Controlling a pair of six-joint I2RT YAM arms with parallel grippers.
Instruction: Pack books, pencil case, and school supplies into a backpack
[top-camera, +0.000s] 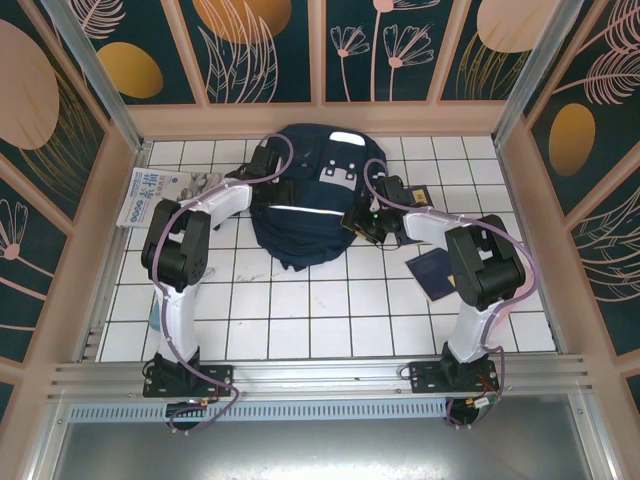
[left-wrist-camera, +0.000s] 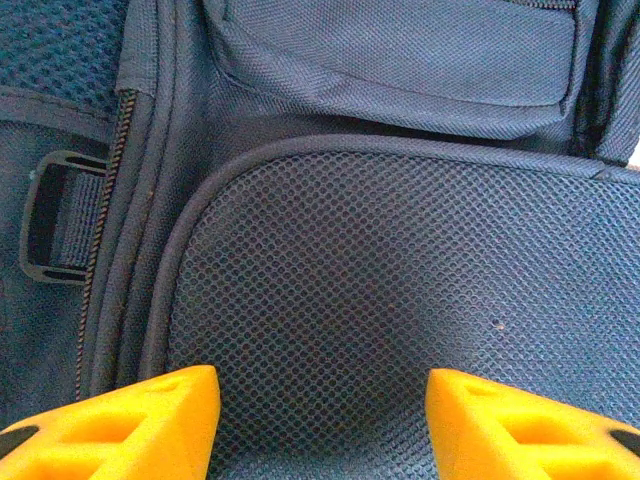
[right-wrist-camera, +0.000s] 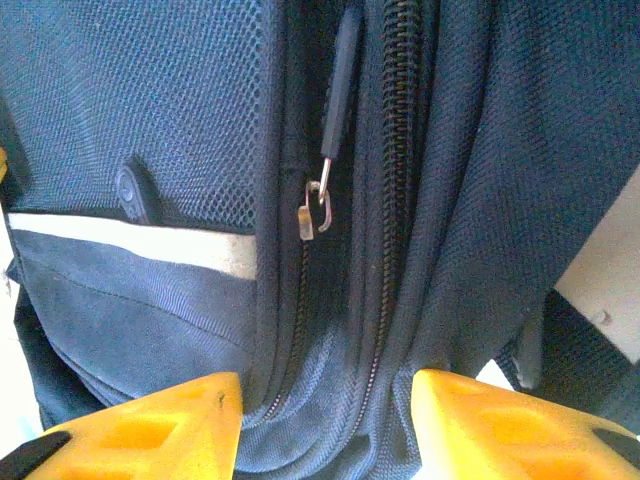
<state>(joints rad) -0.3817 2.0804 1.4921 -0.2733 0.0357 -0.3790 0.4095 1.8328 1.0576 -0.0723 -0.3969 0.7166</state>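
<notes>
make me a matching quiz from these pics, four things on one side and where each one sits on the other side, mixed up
Things:
1 backpack
2 white-and-blue book
3 navy book
4 zipper pull

Places:
a far left in the top view
b hanging beside a zipper track
c centre in the top view
d right side in the top view

Pairs: 1-c, 2-a, 3-d, 4-b

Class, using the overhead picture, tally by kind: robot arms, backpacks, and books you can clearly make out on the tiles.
Robot arms: 2, left arm and right arm
Backpacks: 1, the backpack
Books: 2, white-and-blue book and navy book
Total: 5
The dark shape beyond the right arm is too unclear to count.
</notes>
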